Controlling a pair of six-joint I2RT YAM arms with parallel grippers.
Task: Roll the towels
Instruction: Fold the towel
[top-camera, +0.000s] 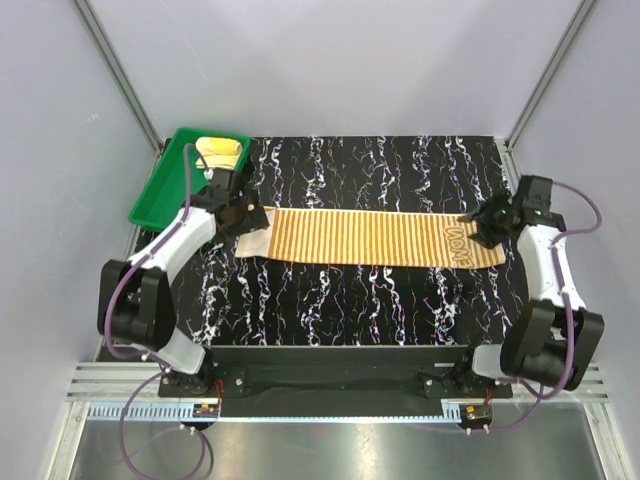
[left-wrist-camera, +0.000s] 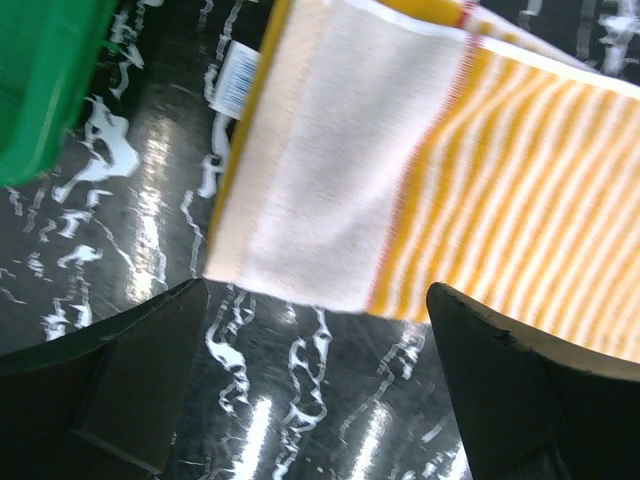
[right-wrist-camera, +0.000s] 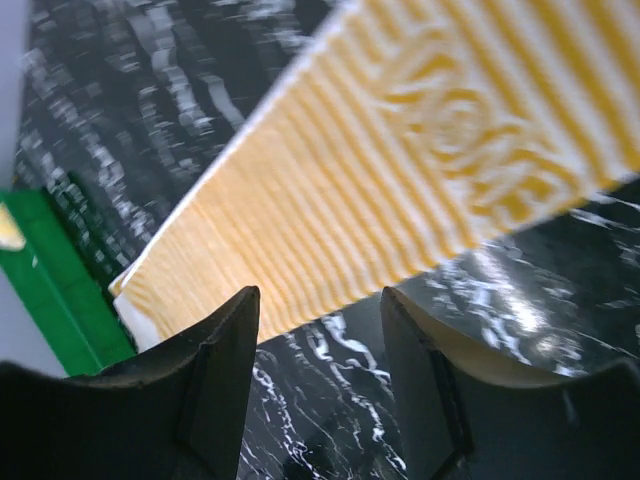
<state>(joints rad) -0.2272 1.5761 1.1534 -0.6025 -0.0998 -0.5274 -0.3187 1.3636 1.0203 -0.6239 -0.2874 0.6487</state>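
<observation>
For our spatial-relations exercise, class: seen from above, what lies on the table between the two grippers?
The orange-and-cream striped towel, laid flat, spans the stretch from the left gripper to the right gripper; the top external view shows it.

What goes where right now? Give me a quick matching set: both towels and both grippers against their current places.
Things:
1. striped towel
2. pale yellow towel
3. left gripper
4. right gripper

Places:
A. inside the green bin
B. over the striped towel's lettered end
C. laid out as a long strip across the table
D. over the striped towel's plain cream end, beside the bin

Pairs: 1-C, 2-A, 3-D, 4-B
</observation>
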